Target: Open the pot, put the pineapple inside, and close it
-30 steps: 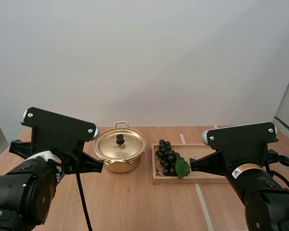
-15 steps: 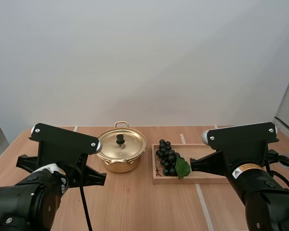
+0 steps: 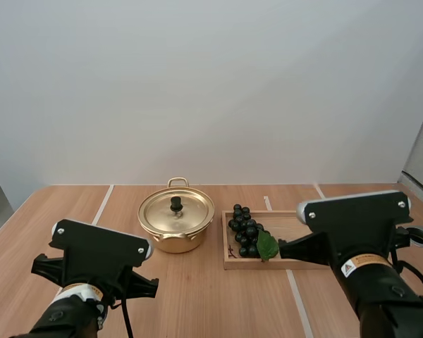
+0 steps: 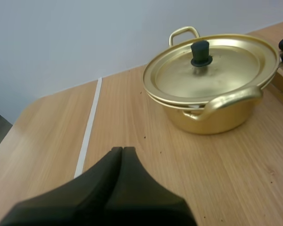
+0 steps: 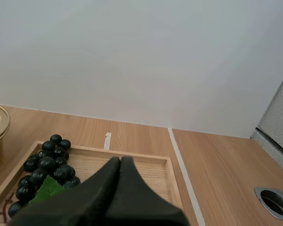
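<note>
Gold pot (image 3: 170, 243), black-knobbed lid (image 3: 189, 211) on, just left of dark grapes (image 3: 244, 231) in wooden tray (image 3: 289, 222).

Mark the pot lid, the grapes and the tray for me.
pot lid (image 4: 226, 75): left wrist view, on its gold top surface.
grapes (image 3: 244, 231): high view, middle of the bunch.
tray (image 5: 155, 169): right wrist view, bare wooden floor.

Left arm (image 3: 99, 250) low at near-left edge of view. Left jaws pressed together as one dark wedge, gripping nothing. Right arm (image 3: 352, 225) at near-right, slightly higher. Right jaws likewise together, empty.
</note>
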`<state>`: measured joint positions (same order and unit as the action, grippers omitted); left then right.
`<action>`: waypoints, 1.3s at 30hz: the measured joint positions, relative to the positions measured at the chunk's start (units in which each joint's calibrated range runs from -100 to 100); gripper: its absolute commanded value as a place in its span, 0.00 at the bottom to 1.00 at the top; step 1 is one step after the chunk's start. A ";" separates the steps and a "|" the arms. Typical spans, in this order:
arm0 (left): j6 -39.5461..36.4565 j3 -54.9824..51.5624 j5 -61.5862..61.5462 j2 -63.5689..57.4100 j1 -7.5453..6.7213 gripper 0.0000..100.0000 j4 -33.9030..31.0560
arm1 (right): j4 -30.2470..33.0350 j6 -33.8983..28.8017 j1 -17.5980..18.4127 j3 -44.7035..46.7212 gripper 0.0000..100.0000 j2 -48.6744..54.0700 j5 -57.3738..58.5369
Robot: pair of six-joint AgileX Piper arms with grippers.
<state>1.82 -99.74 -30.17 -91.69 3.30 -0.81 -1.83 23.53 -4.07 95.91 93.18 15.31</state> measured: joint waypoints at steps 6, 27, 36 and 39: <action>0.00 -0.16 -1.03 -6.56 0.00 0.00 0.00 | 0.00 0.00 0.22 3.82 0.00 6.24 2.19; -3.40 -0.16 -1.23 -7.89 -0.17 0.00 0.00 | 0.00 0.00 1.80 3.91 0.00 6.39 6.08; -3.40 -0.16 -1.38 -7.89 -0.87 0.00 0.00 | 0.00 0.00 2.28 4.09 0.00 6.39 18.29; -3.40 -0.16 -1.38 -7.89 -0.93 0.00 0.00 | 0.00 0.00 2.46 4.09 0.00 6.39 18.87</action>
<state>-1.57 -99.90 -31.55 -99.58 2.37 -0.81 -1.83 23.53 -1.61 100.00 99.58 34.18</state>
